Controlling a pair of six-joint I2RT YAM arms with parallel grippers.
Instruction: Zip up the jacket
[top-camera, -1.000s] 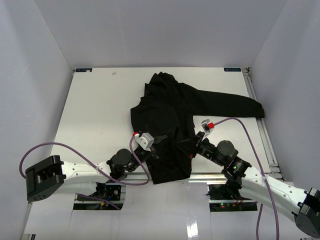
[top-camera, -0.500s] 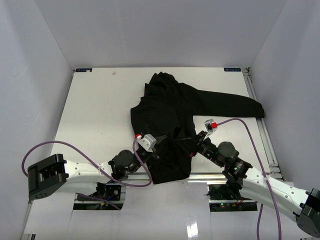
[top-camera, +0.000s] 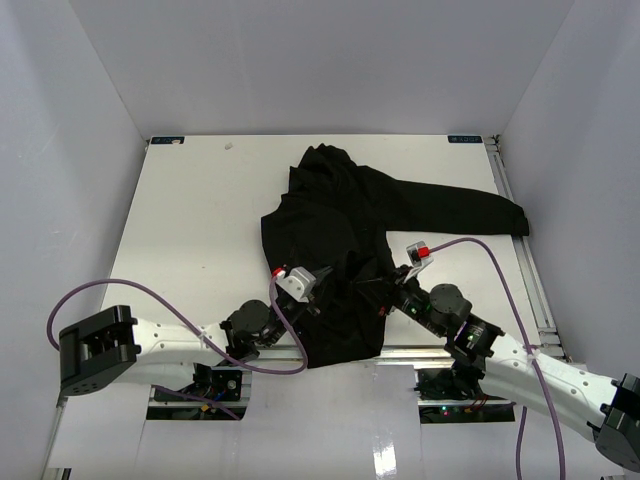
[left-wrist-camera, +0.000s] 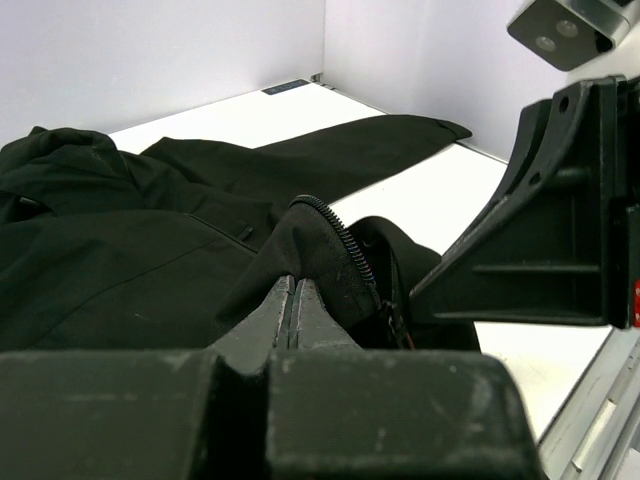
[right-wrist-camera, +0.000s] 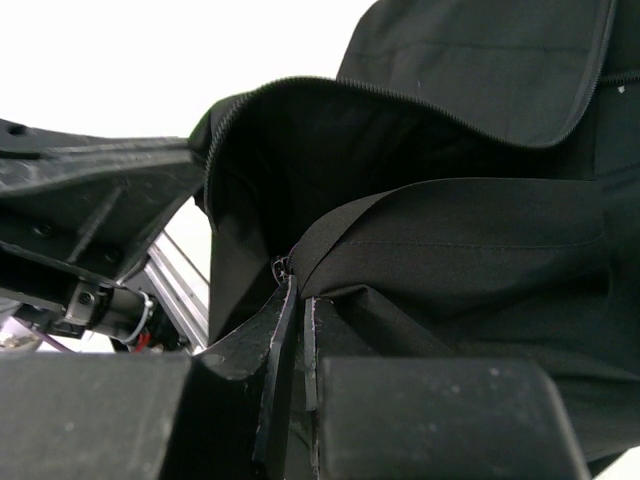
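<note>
I see the black jacket (top-camera: 340, 215) sprawled on the table (top-camera: 190, 220), sleeve (top-camera: 460, 212) flung right, my left gripper (left-wrist-camera: 295, 287) pinched shut on its zipper edge (left-wrist-camera: 345, 240), my right gripper (right-wrist-camera: 297, 300) clamped on the zipper pull, both crowding together.

second sleeve of jacket (top-camera: 340, 225) hidden, zipper (left-wrist-camera: 338, 238) slider indistinct, right arm (top-camera: 555, 378) cropped at corner

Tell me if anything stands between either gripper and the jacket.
Nothing visible does. The left gripper is shut on the jacket right at its zipper edge, and the right gripper is shut on the zipper pull close by, both at the jacket's near end.
</note>
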